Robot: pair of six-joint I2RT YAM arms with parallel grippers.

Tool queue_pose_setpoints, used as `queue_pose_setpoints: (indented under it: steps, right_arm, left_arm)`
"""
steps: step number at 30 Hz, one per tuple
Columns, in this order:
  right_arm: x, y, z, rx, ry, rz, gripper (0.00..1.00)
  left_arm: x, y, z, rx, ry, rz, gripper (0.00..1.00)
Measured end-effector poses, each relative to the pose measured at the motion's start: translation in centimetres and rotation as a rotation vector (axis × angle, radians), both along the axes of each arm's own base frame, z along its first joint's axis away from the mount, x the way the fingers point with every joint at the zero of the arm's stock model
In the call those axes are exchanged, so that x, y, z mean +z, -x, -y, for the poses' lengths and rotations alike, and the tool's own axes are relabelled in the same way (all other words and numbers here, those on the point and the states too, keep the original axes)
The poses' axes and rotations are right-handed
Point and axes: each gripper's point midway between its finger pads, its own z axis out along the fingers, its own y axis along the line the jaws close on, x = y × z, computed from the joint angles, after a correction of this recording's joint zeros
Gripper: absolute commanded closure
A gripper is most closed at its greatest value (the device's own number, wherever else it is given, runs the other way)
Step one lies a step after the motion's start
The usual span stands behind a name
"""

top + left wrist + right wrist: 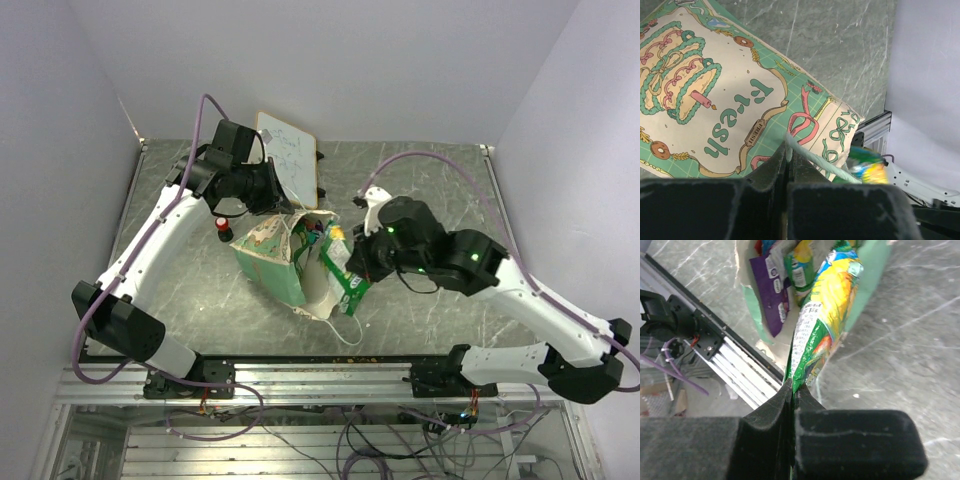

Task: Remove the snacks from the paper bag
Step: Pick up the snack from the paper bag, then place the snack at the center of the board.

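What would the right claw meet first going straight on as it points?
Shut on the green-yellow packet, the right claw would probably push into the open paper bag, onto the purple packet; depth unclear.

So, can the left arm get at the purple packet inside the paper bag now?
Probably not. The left claw is shut on the edge of the paper bag, so it is not free. The purple packet lies inside the mouth, which faces the right claw, beside the green-yellow packet that claw grips.

The paper bag [715, 100] is showing cream and mint green with pink ribbons, while the snack packet [827, 315] is gleaming yellow, green and orange against the grey veined table [920, 300].
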Motion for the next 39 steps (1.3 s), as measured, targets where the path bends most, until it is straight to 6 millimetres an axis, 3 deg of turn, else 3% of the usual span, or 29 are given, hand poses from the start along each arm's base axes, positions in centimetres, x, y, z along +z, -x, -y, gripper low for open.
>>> queue_pose_setpoints:
  steps: [6, 11, 16, 21, 23, 26, 29, 31, 34, 37, 39]
  right_arm:
    - [3.6, -0.7, 4.3, -0.122, 0.037, 0.103, 1.0]
    - [5.5, -2.0, 6.9, -0.243, 0.036, 0.209, 1.0]
    - [7.4, -5.7, 9.9, -0.457, 0.101, 0.381, 1.0]
    - [7.7, -10.2, 12.1, -0.63, 0.224, 0.494, 1.0]
    - [6.4, -12.6, 13.1, -0.687, 0.296, 0.502, 1.0]
    - [2.8, -15.8, 14.8, -0.731, 0.425, 0.461, 1.0]
    - [-1.9, -18.7, 17.3, -0.769, 0.575, 0.357, 1.0]
    - [-5.1, -20.1, 20.2, -0.813, 0.671, 0.275, 1.0]
    - [-9.1, -20.2, 26.0, -0.907, 0.839, 0.147, 1.0]
    - [-10.9, -18.4, 31.1, -0.985, 1.012, 0.056, 1.0]
    - [-11.8, -17.0, 33.3, -0.996, 1.099, 0.019, 1.0]
  left_arm:
    - [-0.1, 0.1, 0.2, -0.001, 0.02, -0.016, 0.93]
    - [-0.5, 0.4, 0.3, 0.0, 0.022, -0.036, 0.93]
    - [-0.4, 0.5, 0.2, 0.002, 0.025, -0.033, 0.93]
    - [-0.1, 0.7, 0.1, 0.004, 0.027, -0.029, 0.93]
    - [0.0, 0.8, 0.0, 0.004, 0.028, -0.027, 0.93]
    - [0.1, 0.8, 0.0, 0.004, 0.028, -0.027, 0.93]
    - [0.1, 0.9, 0.0, 0.004, 0.028, -0.028, 0.93]
    - [0.0, 1.0, -0.1, 0.003, 0.025, -0.034, 0.93]
    - [0.0, 1.4, -0.3, -0.002, 0.015, -0.048, 0.93]
    - [0.5, 1.5, -0.3, -0.005, 0.014, -0.041, 0.93]
    - [0.6, 1.5, -0.3, -0.005, 0.015, -0.04, 0.93]
